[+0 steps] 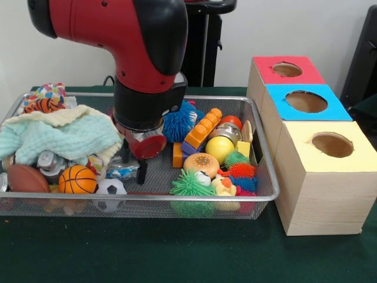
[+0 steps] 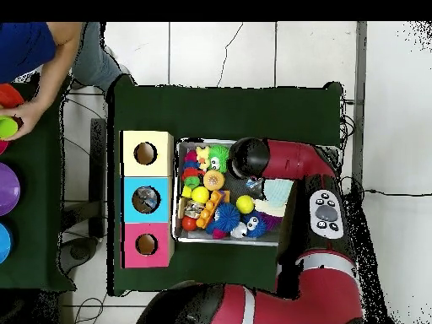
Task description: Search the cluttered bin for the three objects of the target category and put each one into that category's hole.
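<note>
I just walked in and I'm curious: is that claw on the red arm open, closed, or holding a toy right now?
Gripper: open, holding nothing, fingers down inside the wire bin over a clear plastic packet with blue on it.
</note>
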Controlling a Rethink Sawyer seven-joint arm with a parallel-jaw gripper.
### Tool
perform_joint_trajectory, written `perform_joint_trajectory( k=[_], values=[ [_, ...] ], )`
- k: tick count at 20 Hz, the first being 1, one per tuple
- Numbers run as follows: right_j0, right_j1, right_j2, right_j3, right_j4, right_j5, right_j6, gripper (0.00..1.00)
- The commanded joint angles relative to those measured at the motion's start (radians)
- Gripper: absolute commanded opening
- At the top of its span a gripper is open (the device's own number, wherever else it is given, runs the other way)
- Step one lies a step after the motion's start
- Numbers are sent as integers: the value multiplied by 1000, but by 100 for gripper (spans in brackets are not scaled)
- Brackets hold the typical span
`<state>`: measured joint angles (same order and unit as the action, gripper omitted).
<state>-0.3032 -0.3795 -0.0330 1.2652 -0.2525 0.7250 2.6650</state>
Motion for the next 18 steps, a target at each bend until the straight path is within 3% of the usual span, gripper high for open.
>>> perform_joint_trajectory(
  k=[1,18],
  values=[
    [2,42,51,23,55,18,58,100],
    [4,85,21,46,43,-44,56,100]
  ],
)
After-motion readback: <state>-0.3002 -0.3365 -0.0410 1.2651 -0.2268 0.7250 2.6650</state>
